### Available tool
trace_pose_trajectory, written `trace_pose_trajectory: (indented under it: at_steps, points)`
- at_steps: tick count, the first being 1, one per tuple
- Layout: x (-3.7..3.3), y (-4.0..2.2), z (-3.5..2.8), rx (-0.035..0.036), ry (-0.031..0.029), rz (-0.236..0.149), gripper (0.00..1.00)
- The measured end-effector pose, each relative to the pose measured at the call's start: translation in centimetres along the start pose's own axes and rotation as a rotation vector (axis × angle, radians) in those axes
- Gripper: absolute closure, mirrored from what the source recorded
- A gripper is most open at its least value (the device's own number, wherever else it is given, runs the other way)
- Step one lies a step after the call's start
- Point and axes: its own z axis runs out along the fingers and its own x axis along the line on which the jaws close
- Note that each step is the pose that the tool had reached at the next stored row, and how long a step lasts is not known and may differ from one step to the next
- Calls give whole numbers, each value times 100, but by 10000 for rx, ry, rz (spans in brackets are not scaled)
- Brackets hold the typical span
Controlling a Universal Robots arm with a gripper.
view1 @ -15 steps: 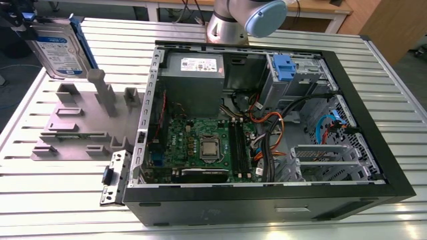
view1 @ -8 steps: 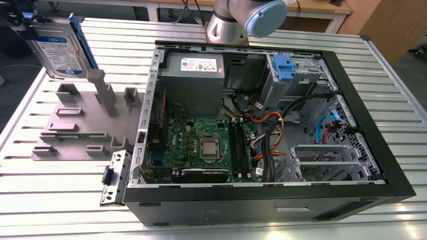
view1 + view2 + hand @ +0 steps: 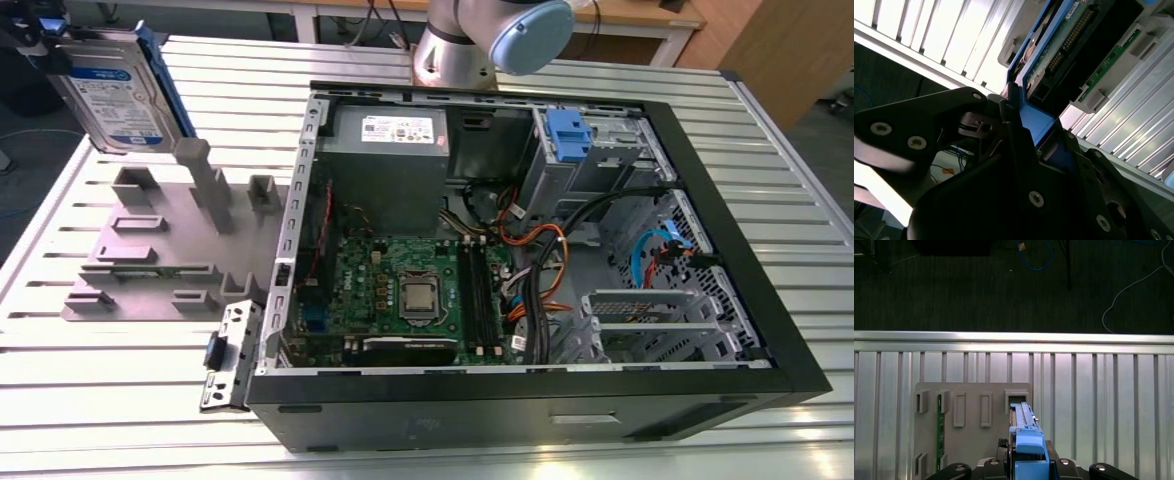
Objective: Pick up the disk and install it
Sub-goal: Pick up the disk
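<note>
**Far left of the exterior view.** The disk (image 3: 114, 95) hangs upright and slightly tilted above the far corner of the slatted metal table (image 3: 134, 420). Its blue-and-white label faces the room and its blue carrier frames the edges. In the second wrist view the gripper (image 3: 1036, 127) has its black fingers (image 3: 1014, 125) clamped together on the carrier's blue handle end, and the drive's underside runs away from them. In the first wrist view the disk is seen edge-on over one end slot of the holder; whether it touches that slot cannot be told.

**Left of centre.** The grey slotted holder (image 3: 147, 250) lies flat on the table, just beside the case. Its posts stand upright, and the disk is above its far end. In the first wrist view a narrow green board (image 3: 940, 425) stands in one of its slots.

**Centre to right.** The open computer case (image 3: 534, 400) lies on its side, with the motherboard (image 3: 400, 270) exposed. A bundle of cables lies towards the exterior view's right, and another blue carrier (image 3: 567, 135) sits in the drive bay at the far side. The arm (image 3: 481, 40) rises behind the case.
</note>
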Motion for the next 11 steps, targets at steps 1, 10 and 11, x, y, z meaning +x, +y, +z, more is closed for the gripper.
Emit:
trace_pose_trajectory:
  at_steps: [1, 10, 11]
  points:
    - [0, 0, -2, 0, 0, 0, 63]
    - [-1, 1, -35, 1, -1, 0, 63]
    - [-2, 1, -37, 1, -1, 0, 63]
